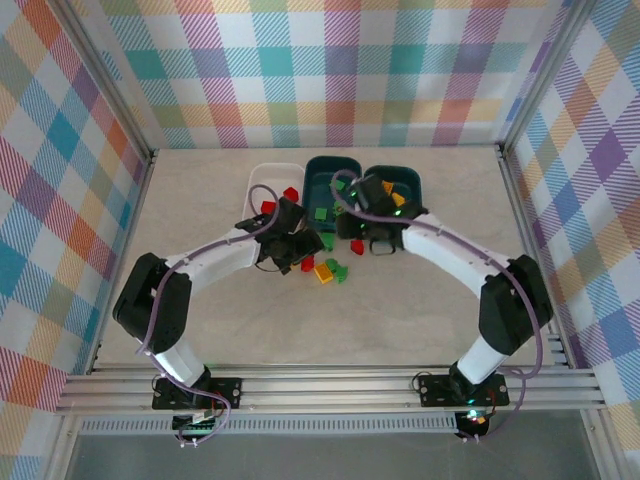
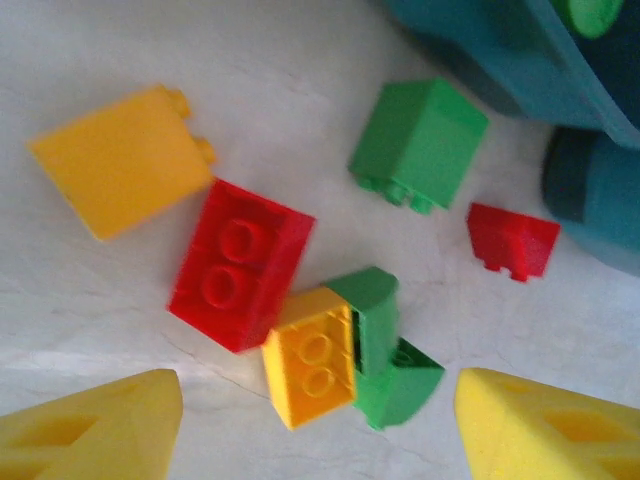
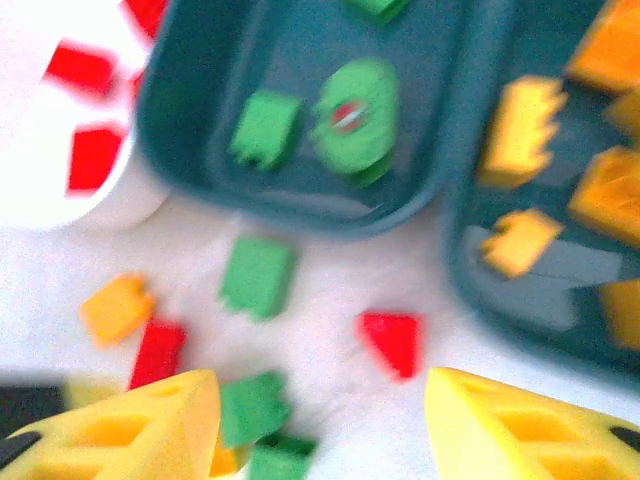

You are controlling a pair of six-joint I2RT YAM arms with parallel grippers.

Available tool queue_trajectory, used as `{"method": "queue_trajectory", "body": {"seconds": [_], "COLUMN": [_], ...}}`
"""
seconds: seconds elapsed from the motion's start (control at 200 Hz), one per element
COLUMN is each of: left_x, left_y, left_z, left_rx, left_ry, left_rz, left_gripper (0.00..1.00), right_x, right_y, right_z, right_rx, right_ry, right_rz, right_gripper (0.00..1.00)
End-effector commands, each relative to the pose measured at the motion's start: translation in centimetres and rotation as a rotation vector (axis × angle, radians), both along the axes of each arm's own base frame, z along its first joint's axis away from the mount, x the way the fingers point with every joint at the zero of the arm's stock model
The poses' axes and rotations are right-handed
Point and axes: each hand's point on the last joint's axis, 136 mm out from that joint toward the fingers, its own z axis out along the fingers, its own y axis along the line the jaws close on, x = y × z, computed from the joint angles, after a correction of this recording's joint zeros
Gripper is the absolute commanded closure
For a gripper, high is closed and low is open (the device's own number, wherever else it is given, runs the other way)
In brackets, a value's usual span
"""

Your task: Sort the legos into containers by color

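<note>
While both arms bow inward, I see the left gripper [image 2: 318,425] spread over loose legos [image 2: 240,265], the right gripper [image 3: 320,425] likewise spread and empty near the tubs [image 3: 300,212].

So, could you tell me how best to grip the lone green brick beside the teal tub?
From above, pinch the green brick across its two plain side walls, not the studded face: it lies on its side, clear of the others.

3 tubs stand side by side: the white tub [image 1: 262,170] holds red legos [image 3: 95,155], the middle teal tub [image 1: 333,160] green ones [image 3: 265,128], the right teal tub [image 1: 412,172] yellow-orange ones [image 3: 520,130]. Just before them, loose bricks [image 2: 240,265] in all 3 colors lie clustered on the counter [image 1: 400,320].
</note>
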Motion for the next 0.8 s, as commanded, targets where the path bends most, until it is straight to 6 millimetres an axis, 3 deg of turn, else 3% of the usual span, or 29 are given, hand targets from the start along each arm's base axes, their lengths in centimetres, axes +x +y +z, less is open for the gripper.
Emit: {"method": "queue_trajectory", "body": {"seconds": [0.0,0.14,0.26,0.49,0.795], "left_x": [-0.1,-0.6,-1.3,-3.0,-3.0], "left_y": [4.0,7.9,9.5,9.6,9.5], "left_z": [0.9,1.0,0.7,-1.1,-0.9], "left_rx": [0.066,0.078,0.073,0.045,0.040], "left_ry": [-0.028,-0.036,-0.026,0.013,0.004], "left_rz": [0.039,0.103,0.121,0.118,0.105], "left_gripper": [0.28,0.28,0.28,0.28,0.28], "right_x": [-3.1,-4.7,-4.9,-4.9,-4.9], "right_y": [0.7,1.6,1.0,0.9,-0.1], "right_z": [-3.8,-6.9,-8.3,-10.4,-11.3], "right_rx": [-0.023,-0.064,-0.114,-0.164,-0.225], "right_ry": [0.127,0.203,0.223,0.253,0.246], "right_rz": [-0.042,-0.048,-0.059,-0.043,-0.049], "right_gripper": [0.38,0.38,0.42,0.52,0.63]}}
